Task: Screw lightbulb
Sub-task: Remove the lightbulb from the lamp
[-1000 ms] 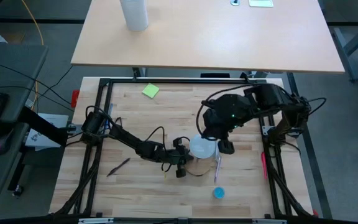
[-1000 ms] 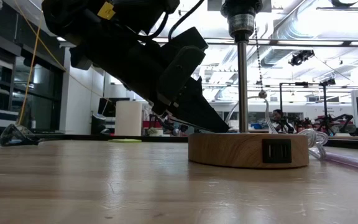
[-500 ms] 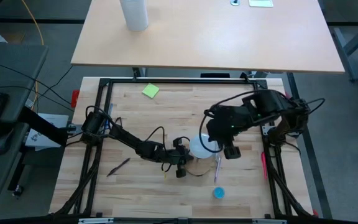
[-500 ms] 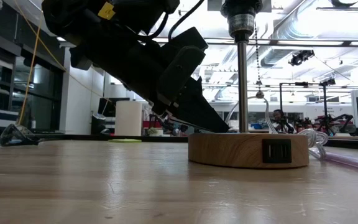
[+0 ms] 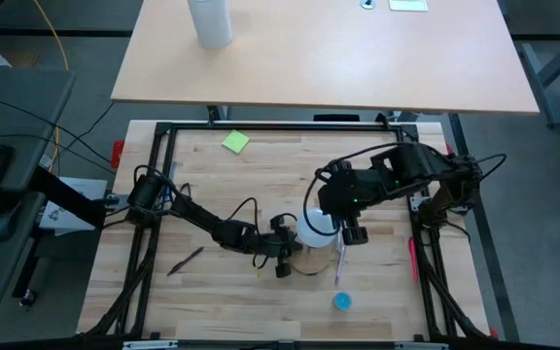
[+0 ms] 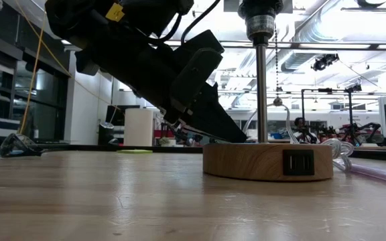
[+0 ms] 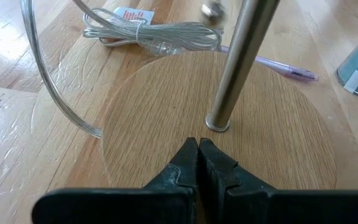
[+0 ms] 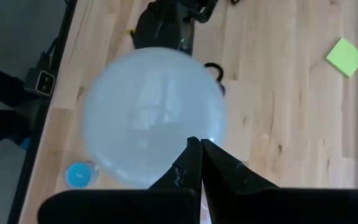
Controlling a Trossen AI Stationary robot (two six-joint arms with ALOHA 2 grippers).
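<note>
Pale wood table point(image 5: 212, 175) under a black frame holds a lamp: a round wooden base point(image 6: 267, 161) with a metal pole point(image 6: 262, 87). On top sits the bulb point(image 5: 316, 229), near the table's middle. The left gripper point(image 7: 198, 163), fingers pressed together and empty, rests on the base beside the pole. The right gripper point(image 8: 200, 163), also closed on nothing, hovers just above the bulb's right side.
</note>
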